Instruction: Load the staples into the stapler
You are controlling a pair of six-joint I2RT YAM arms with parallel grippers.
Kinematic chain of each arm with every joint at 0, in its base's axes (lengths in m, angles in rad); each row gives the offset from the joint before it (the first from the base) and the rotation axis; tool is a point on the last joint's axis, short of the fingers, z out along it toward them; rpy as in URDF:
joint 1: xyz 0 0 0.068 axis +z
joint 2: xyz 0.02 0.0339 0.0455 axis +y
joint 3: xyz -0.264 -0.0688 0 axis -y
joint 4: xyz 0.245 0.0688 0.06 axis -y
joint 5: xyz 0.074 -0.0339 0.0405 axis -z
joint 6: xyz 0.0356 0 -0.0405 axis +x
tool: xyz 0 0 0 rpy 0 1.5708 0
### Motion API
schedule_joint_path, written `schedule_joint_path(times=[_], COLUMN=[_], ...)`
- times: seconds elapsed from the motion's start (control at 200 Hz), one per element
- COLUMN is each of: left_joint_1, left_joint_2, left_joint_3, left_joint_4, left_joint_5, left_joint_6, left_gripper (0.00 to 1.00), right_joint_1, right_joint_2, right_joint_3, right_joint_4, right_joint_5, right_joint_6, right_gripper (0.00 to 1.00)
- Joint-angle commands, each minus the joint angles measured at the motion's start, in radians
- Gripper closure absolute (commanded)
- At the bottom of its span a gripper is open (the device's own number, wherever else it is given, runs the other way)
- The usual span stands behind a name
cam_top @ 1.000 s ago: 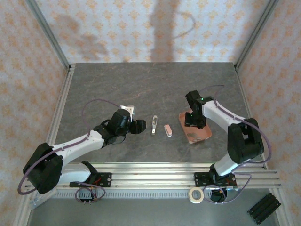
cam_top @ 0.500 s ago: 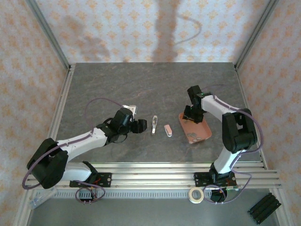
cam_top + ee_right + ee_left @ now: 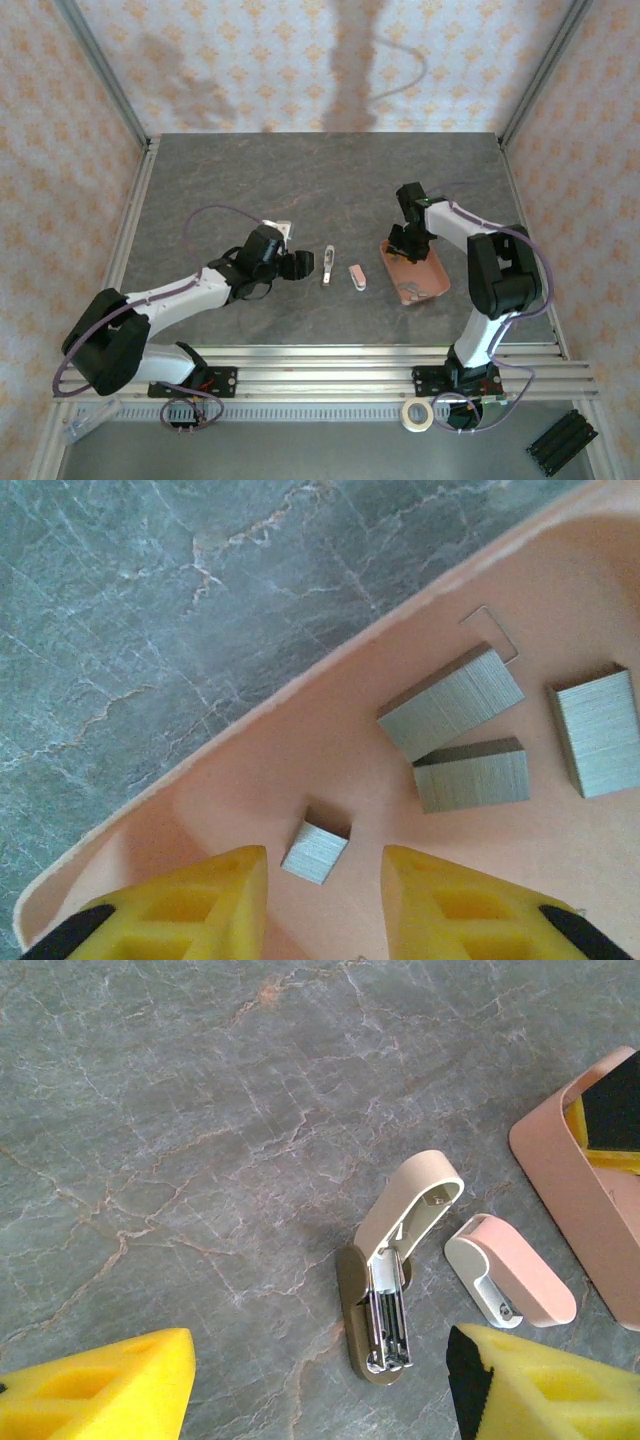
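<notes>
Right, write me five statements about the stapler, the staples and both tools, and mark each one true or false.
1. The stapler lies swung open on the table. True.
2. The staples are scattered on the bare table. False: the strips lie inside the pink tray.
3. The right tool is over the tray, its jaws apart on either side of a small strip. True.
4. The left tool grips the stapler. False: its jaws stand wide apart and the stapler lies free on the table.
5. The loose pink piece sits in the tray. False: it lies on the table beside the stapler.
</notes>
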Motion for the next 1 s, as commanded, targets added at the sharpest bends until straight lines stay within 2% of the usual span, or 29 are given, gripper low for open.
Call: schedule_joint_path(times=[0.0,0.175,0.465,0.571,0.746,0.996], left_joint_1=[0.014,0.017,0.022,0.023,0.023,0.024], left_joint_2=[0.014,0.025,0.023,0.021,0.017,0.015], left_joint_3=[0.033,0.037,0.033,0.031,0.031,0.025], left_joint_4=[0.015,0.021,0.021,0.023,0.021,0.023], left_joint_5=[0.003,0.012,0.016,0.017,0.018,0.017], left_joint_6=[0.025,0.026,0.027,0.027,0.027,0.025], left_gripper=[0.31,0.31,0.31,0.31,0.31,0.31], right_joint_1=[0.0,0.0,0.0,0.0,0.002,0.002], right_joint_2=[0.027,0.057,0.069,0.063,0.055,0.074], right_joint_3=[0.019,0.013,0.003,0.014,0.045,0.058], right_joint_4=[0.005,0.001,-0.039,-0.045,-0.063,-0.062], right_joint_5=[-0.004,0.013,0.1,0.107,0.112,0.096], right_joint_6=[0.012,0.005,-0.02,-0.03,-0.051,-0.066], right_gripper=[0.65,0.66,0.77,0.77,0.71,0.72])
